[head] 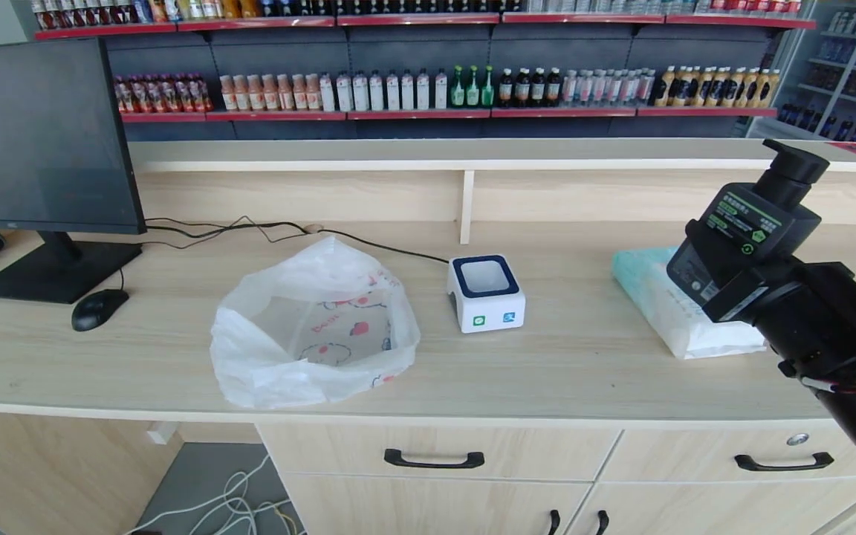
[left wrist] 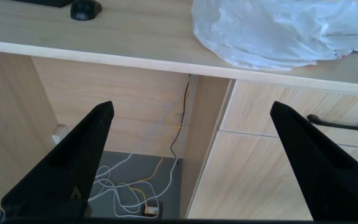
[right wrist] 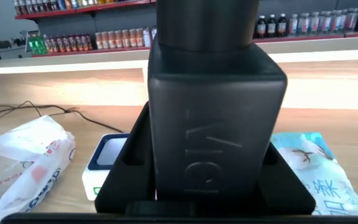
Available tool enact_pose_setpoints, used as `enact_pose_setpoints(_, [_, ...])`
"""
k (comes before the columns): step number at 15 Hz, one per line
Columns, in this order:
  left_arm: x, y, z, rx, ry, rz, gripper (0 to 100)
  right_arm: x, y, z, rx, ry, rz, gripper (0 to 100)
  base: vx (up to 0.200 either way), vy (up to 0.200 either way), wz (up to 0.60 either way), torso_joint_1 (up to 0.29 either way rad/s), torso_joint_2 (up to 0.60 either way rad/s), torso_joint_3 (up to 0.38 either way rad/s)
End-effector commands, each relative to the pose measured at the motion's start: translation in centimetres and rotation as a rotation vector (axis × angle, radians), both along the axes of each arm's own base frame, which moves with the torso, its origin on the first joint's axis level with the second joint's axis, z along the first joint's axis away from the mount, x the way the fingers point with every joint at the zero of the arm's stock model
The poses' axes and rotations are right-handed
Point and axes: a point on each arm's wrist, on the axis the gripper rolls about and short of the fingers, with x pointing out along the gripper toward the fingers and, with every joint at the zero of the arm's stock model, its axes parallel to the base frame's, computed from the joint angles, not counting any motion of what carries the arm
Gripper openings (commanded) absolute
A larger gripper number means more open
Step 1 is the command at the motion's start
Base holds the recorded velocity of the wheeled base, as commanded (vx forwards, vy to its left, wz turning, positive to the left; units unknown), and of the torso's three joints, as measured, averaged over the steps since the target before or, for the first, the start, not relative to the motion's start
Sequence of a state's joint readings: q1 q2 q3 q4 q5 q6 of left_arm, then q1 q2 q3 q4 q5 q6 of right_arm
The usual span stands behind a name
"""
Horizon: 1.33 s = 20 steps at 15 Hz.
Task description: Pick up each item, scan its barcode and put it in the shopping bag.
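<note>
Head view: dark bottle (head: 751, 230) held at right of frame; scanner (head: 486, 293) centre; shopping bag (head: 309, 334) left of it.
Left wrist view: left hand (left wrist: 191, 106) spread wide, empty.
Right wrist view: right hand (right wrist: 207, 199) clamped around the dark bottle's lower body; probably rigid and smooth, so flat sides suit gripping.

The light wood counter (head: 576, 371) carried a white, blue-rimmed scanner (head: 486, 293) near its middle. An open white shopping bag (head: 315, 334) lay just to the scanner's left. A black mouse (head: 99, 308) and a monitor stand (head: 56, 269) sat to the left of the bag. A black cable (head: 391, 249) ran from the scanner's rear-left. A teal-and-white soft package (head: 684, 312) lay to the scanner's right, apart from it.
</note>
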<state>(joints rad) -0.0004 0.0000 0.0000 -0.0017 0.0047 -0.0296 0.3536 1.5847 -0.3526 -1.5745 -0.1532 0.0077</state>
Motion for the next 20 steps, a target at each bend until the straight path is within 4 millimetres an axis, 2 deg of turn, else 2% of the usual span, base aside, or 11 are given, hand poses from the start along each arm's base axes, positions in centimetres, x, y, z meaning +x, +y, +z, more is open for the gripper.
enact_pose_setpoints(1, [0.0, 0.01, 0.0, -0.001, 0.0, 0.0, 100, -0.04, -0.03, -0.06, -0.002, 0.005, -0.001, 0, 0.0, 0.2, 0.0, 0.007, 0.0, 0.007])
enact_pose_setpoints(9, [0.0, 0.01, 0.0, -0.004, 0.0, 0.0, 100, 0.0, 0.02, -0.13, -0.001, 0.008, 0.001, 0, 0.0, 0.2, 0.0, 0.006, 0.01, 0.002])
enact_pose_setpoints(17, [0.0, 0.0, 0.0, -0.001, 0.0, -0.001, 100, 0.58, 0.35, -0.43, -0.005, 0.019, 0.008, 0, 0.0, 0.0, 0.0, 0.0, 0.0, 0.0])
enact_pose_setpoints(20, [0.0, 0.01, 0.0, 0.0, 0.0, 0.0, 100, 0.48, 0.35, -0.43, 0.003, 0.021, 0.012, 0, 0.0, 0.0, 0.6, 0.002, 0.0, 0.002])
